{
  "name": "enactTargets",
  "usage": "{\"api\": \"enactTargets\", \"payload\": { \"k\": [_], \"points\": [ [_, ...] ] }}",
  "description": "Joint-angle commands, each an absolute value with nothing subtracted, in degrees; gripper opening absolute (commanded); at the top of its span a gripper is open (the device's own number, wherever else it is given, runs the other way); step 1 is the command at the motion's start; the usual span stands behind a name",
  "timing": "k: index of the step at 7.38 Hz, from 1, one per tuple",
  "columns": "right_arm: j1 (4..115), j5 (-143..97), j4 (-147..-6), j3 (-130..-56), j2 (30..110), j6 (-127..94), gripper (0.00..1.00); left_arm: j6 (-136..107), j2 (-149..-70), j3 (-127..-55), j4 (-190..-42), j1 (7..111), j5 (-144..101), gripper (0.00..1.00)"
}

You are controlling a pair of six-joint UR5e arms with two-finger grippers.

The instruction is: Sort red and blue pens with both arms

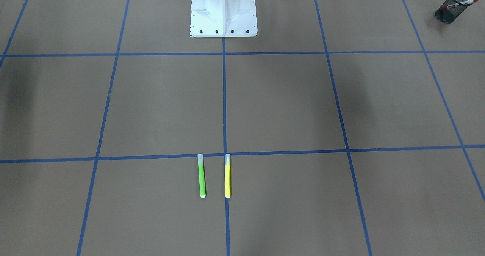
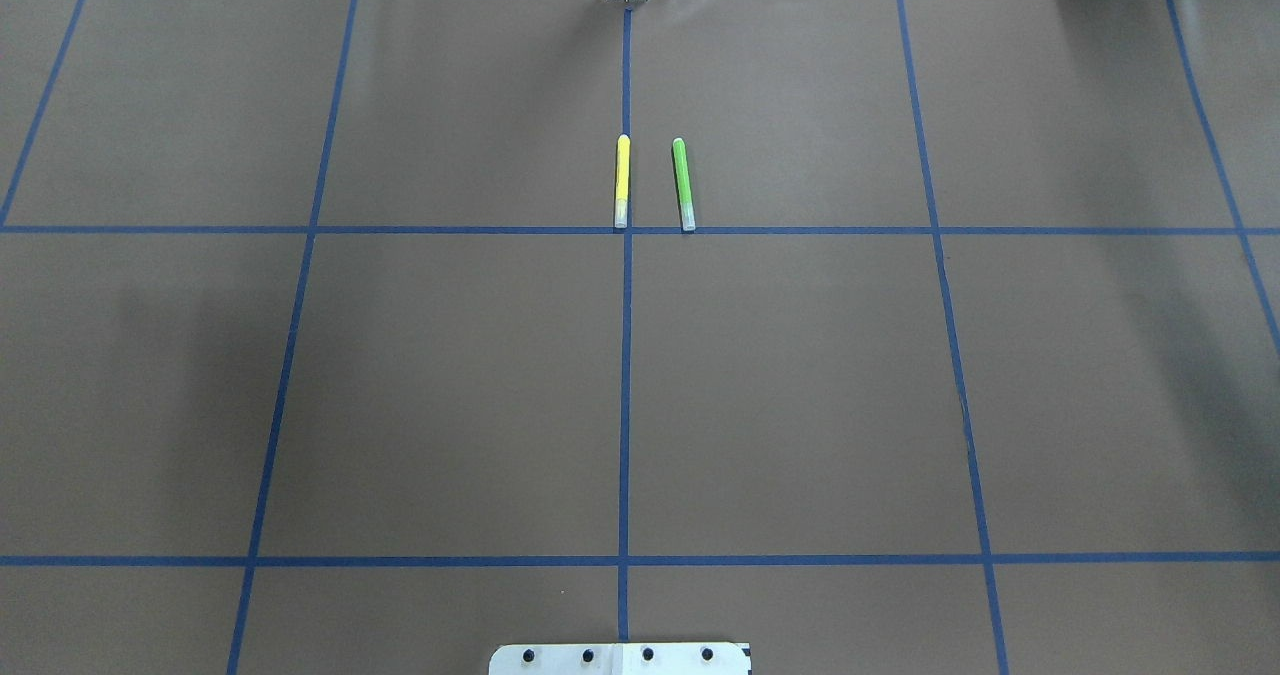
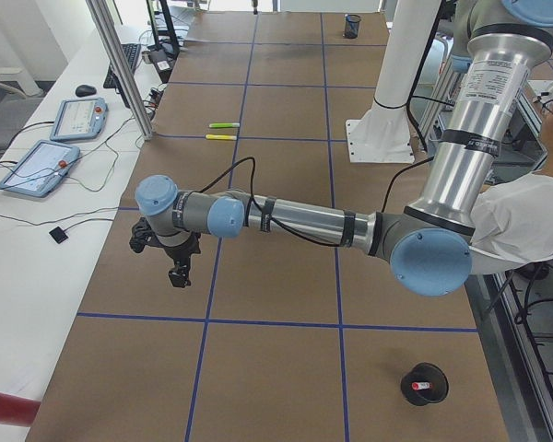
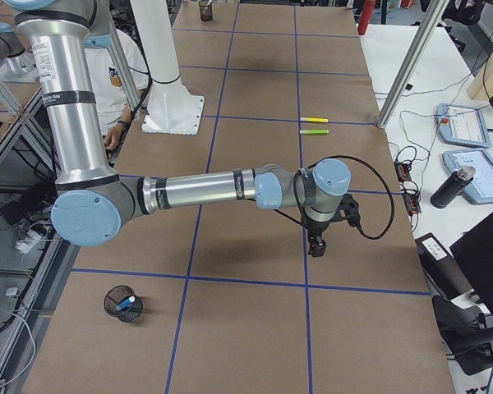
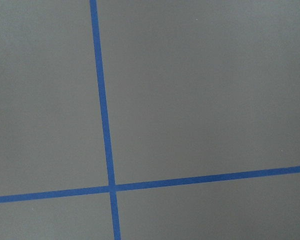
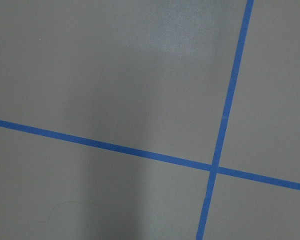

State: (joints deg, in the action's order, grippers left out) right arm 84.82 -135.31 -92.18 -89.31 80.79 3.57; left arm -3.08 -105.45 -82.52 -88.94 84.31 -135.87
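Note:
The red-capped white marker (image 1: 461, 3) stands tilted in a black mesh cup (image 1: 449, 11) at the table corner; the marker (image 3: 422, 384) shows again in the near cup (image 3: 424, 387) of the exterior left view. The blue pen (image 4: 126, 304) sits in another black mesh cup (image 4: 122, 304). My left gripper (image 3: 177, 278) hangs over bare table, far from its cup. My right gripper (image 4: 315, 248) hangs over bare table too. Both are open. Both wrist views show only brown table and blue tape.
A green pen (image 2: 683, 184) and a yellow pen (image 2: 622, 182) lie side by side near the table's far middle. The white pedestal (image 1: 223, 11) stands at the robot's edge. A person (image 3: 525, 221) sits beside the robot. Tablets (image 3: 37, 166) lie on the side bench.

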Motion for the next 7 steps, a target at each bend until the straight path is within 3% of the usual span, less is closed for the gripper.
{"api": "enactTargets", "payload": {
  "k": [1, 7],
  "points": [
    [84.81, -135.26, -92.20, -89.47, 81.12, 3.96, 1.00, -2.64, -103.28, -83.76, -89.55, 84.46, -135.61, 0.99],
    [84.81, -135.53, -92.20, -89.38, 80.16, 3.87, 1.00, -3.34, -101.96, -88.32, -89.83, 84.46, -135.53, 0.99]
  ]
}}
